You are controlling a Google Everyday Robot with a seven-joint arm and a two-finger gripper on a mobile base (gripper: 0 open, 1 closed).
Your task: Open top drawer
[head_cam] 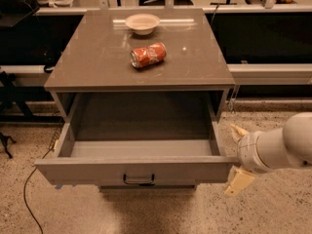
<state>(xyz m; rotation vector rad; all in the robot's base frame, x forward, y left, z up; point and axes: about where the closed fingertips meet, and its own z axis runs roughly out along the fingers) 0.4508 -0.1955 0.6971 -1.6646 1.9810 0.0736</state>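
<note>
camera view: top drawer juts toward camera, front running left-right; tool spread wide, empty, at its right end

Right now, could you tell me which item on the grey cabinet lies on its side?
The orange-red soda can; the cream bowl behind it sits upright. The gripper is beside the right front corner of the open grey top drawer.

- Top drawer stands pulled far out of the grey-brown cabinet, its deep box open to the camera
- Its flat front panel sits level, nearest the viewer, with a small black bar handle at centre
- Gripper sits at the panel's right end, tan fingers spread apart, one above the corner and one below
</note>
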